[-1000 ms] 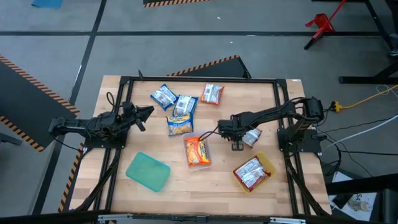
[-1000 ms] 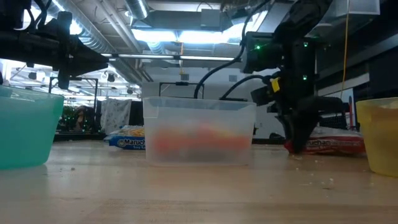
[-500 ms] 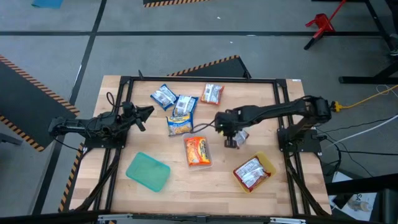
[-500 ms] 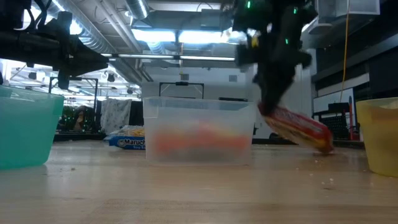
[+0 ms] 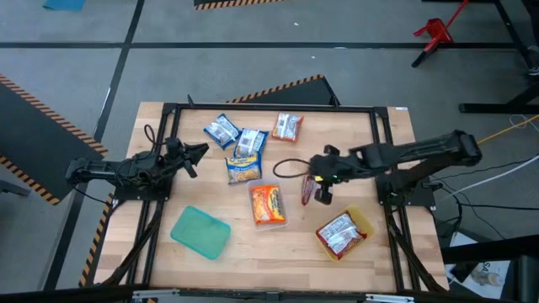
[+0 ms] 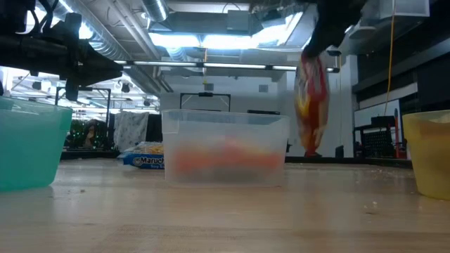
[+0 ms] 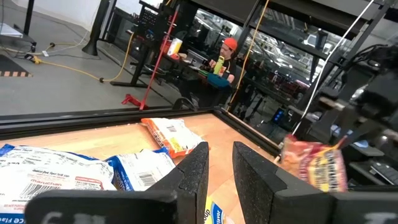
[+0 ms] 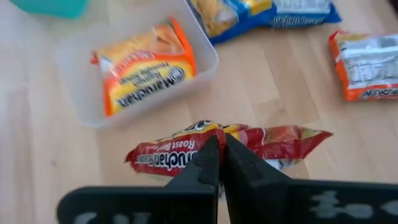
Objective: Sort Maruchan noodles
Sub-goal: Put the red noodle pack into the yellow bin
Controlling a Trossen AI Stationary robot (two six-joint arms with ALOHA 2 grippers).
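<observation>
Reaching in from its side of the desk (image 5: 396, 126), your right arm stretches raised toward the middle, and its gripper (image 5: 321, 187) is clamped on a red packet (image 5: 308, 190) held up off the wood. In the low view that packet (image 6: 311, 105) hangs on end in the air, just beside the clear tray (image 6: 225, 147). From the right wrist camera you see the fingers (image 8: 219, 163) pinched tight on the packet's (image 8: 224, 149) top edge, with the desk below it.

Your left arm lies along the desk's left side, its gripper (image 5: 195, 154) pointing at the loose packets; the fingers (image 7: 191, 177) stand a narrow gap apart and hold nothing.

The clear tray (image 5: 253, 192) near the desk's centre holds one orange packet (image 5: 267, 204). The yellow tray (image 5: 365, 220) near the front right holds a red packet (image 5: 339, 233). The teal tray (image 5: 200, 231) at the front left shows nothing inside from above.

Loose on the wood toward the back you have two blue-white packets (image 5: 222, 130), (image 5: 249, 141) side by side, a blue packet with a yellow panel (image 5: 242, 169) just in front of them, and an orange-edged packet (image 5: 287, 126) to their right.
</observation>
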